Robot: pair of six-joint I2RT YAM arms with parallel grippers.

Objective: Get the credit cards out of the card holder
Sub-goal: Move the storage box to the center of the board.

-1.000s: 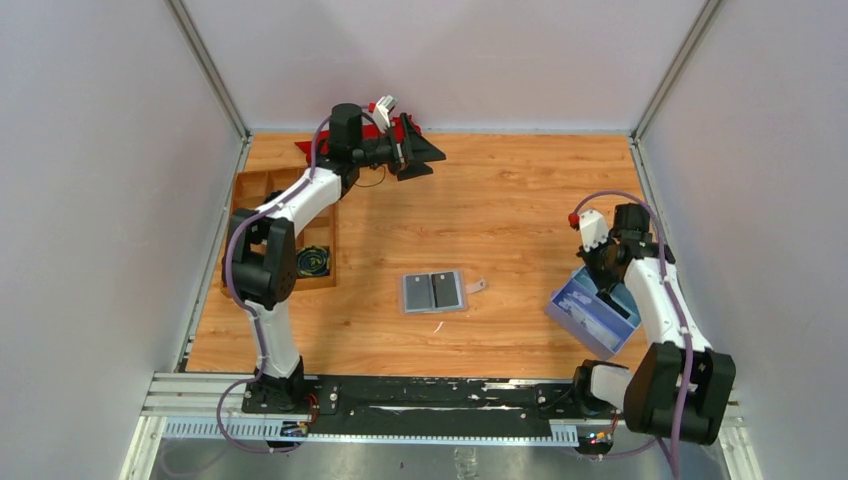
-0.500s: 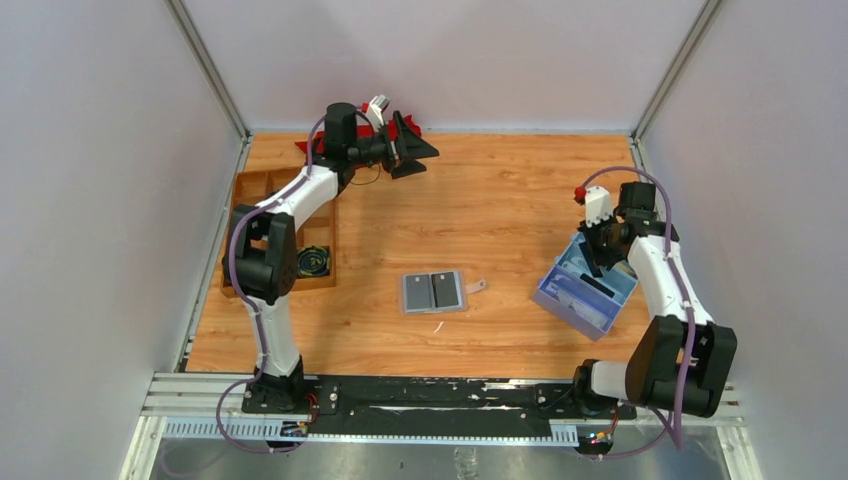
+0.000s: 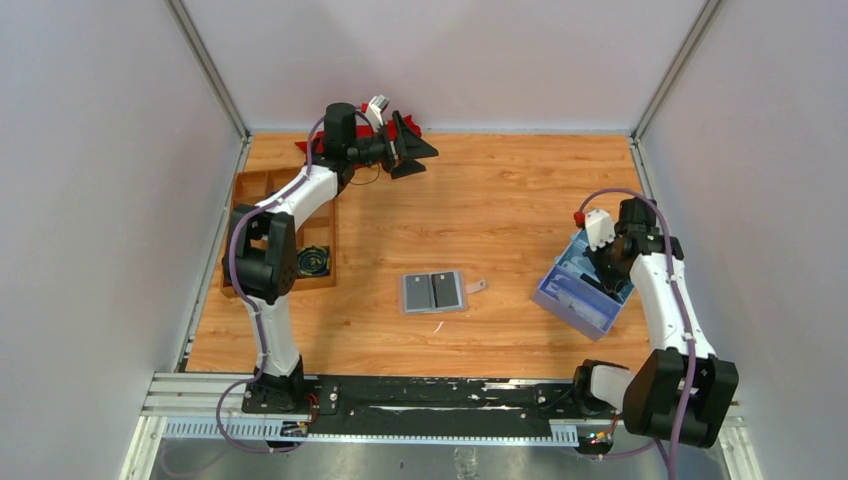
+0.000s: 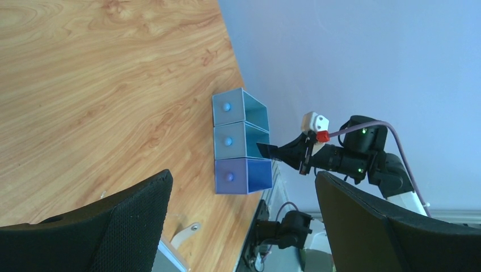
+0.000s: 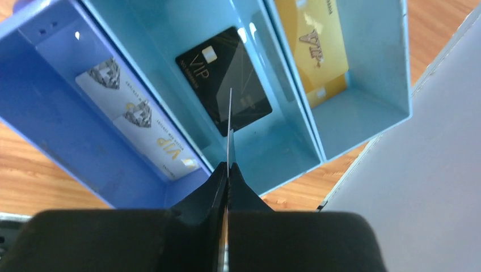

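Right end effector (image 5: 228,170) pinching card (image 5: 230,124) edge-on over blue box (image 5: 39,102) | left end effector (image 4: 243,175) wide apart, empty | card holder (image 3: 434,291) mid-table

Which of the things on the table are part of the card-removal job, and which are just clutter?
Job:
- card holder, lying open
- card, pinched edge-on in the right gripper
- black card, silver cards and gold card, in the blue box

Lying about:
- brown tray
- red object at the back, by the open left gripper
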